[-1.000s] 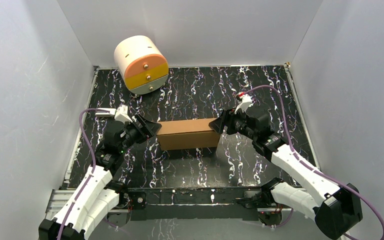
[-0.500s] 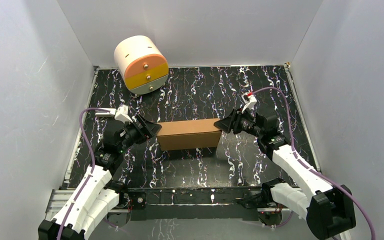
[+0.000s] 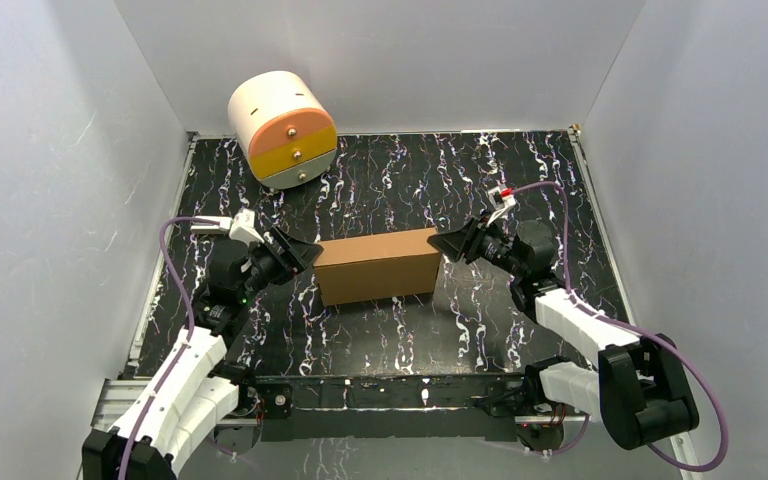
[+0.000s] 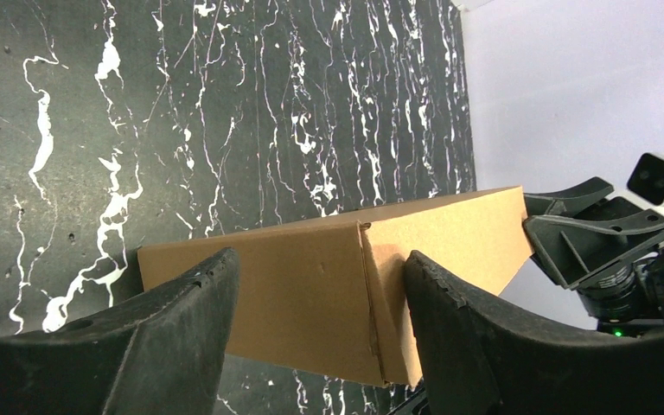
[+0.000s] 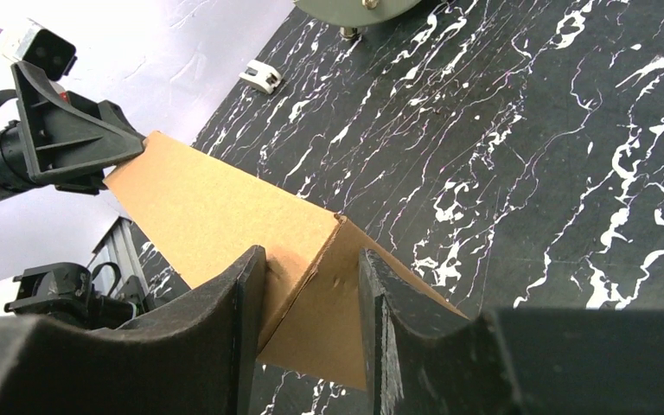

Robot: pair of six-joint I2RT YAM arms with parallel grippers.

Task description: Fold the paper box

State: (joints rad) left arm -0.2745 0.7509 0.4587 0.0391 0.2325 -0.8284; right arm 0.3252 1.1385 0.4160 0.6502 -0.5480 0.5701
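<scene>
**Item:** paper box, plain brown cardboard, closed up as a shallow oblong with no flaps seen standing loose.

**Location:** found near the middle of the black marbled counter, long axis running left to right, between the two arms. Well apart from the cream cylindrical cabinet at the far left corner.

**Left end effector**: set at the box's left end. Fingers spread wide, one corner edge of the box showing in the gap. Nothing seen pinched.

**Right end effector**: set at the box's right end. Fingers parted more narrowly, likewise framing a corner edge. Box end apparently pinched, with both fingers in contact with the cardboard.

**Step in hand:** judged late, folding apparently done, ends being squared or pressed home.

**Next move:** judged to call for even, opposed pressure from both ends, kept low and level so as not to skid or twist the box.
</scene>
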